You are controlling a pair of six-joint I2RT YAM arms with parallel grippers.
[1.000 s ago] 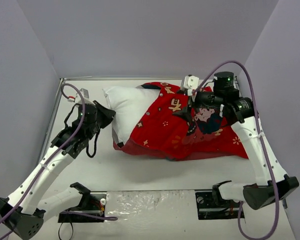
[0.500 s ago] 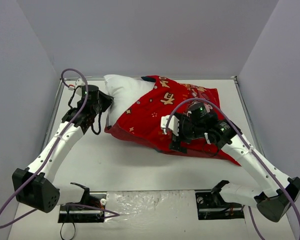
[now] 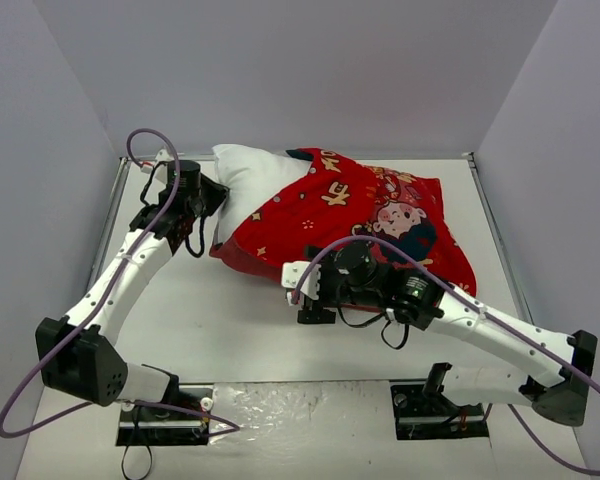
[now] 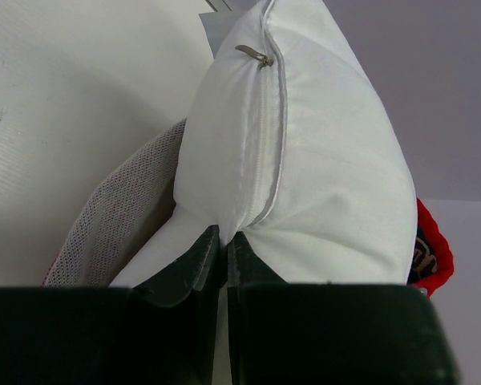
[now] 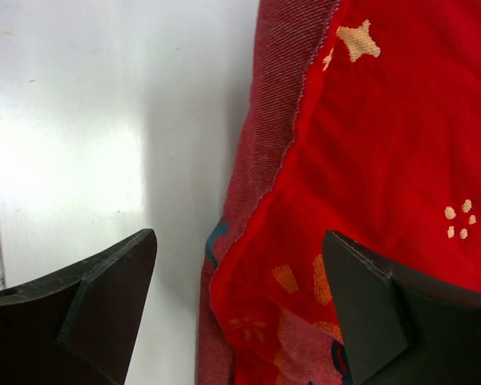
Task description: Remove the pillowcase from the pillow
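The white pillow (image 3: 248, 185) lies at the back left, its right part still inside the red pillowcase (image 3: 365, 210). My left gripper (image 3: 213, 197) is shut on the pillow's left edge. In the left wrist view the fingertips (image 4: 222, 238) pinch the pillow (image 4: 321, 160) at its zipper seam, and a bit of red pillowcase (image 4: 433, 249) shows at the right. My right gripper (image 3: 315, 300) is open at the pillowcase's front left edge. In the right wrist view the gripper (image 5: 236, 269) straddles the open hem of the pillowcase (image 5: 369, 120) without closing on it.
The white table top (image 5: 88, 120) lies left of the hem. A greyish woven flap (image 4: 120, 216) lies under the pillow's left side. Grey walls enclose the table on three sides. The arm bases and their mounts (image 3: 170, 410) sit at the near edge.
My right arm has swung from above the pillowcase down to its front left edge. My left gripper has moved back with the pillow, and more white shows.
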